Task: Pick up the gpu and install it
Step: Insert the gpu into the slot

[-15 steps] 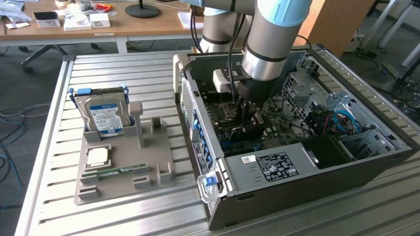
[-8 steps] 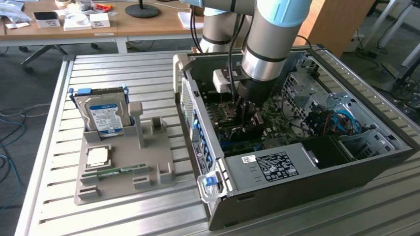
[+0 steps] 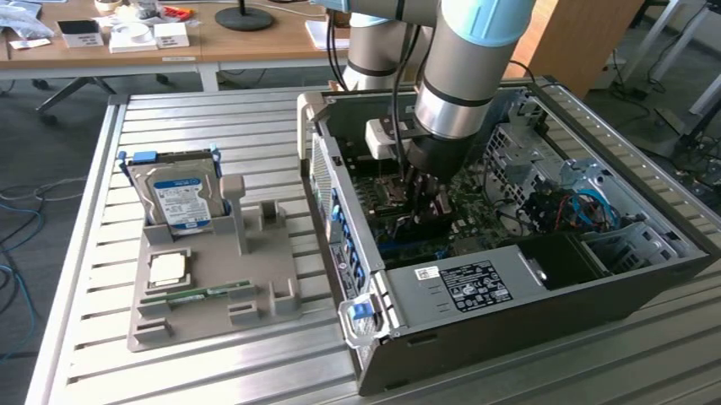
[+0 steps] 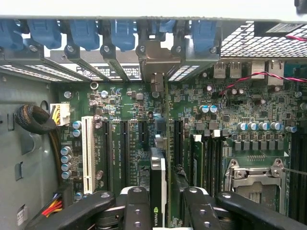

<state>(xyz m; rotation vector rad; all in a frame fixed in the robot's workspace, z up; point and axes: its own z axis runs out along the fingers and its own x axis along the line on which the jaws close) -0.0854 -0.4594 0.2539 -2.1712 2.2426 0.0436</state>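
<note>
The gpu (image 4: 158,184) is seen edge-on in the wrist view, a dark card with a pale edge. It stands upright in a motherboard (image 4: 129,124) slot, its bracket end toward the case's rear slots (image 4: 154,57). My gripper (image 4: 167,211) straddles the card's near end with its fingers (image 4: 199,211) partly closed. One finger sits close against the card and a gap shows on the other side. In the exterior view the gripper (image 3: 423,207) reaches down inside the open computer case (image 3: 541,291).
A grey parts holder (image 3: 214,316) lies at the exterior view's left of the case. It carries a silver hard drive (image 3: 178,201), a processor chip (image 3: 169,268) and a green memory stick (image 3: 208,293). Cables (image 4: 36,120), the CPU socket (image 4: 254,184) and memory slots crowd the board.
</note>
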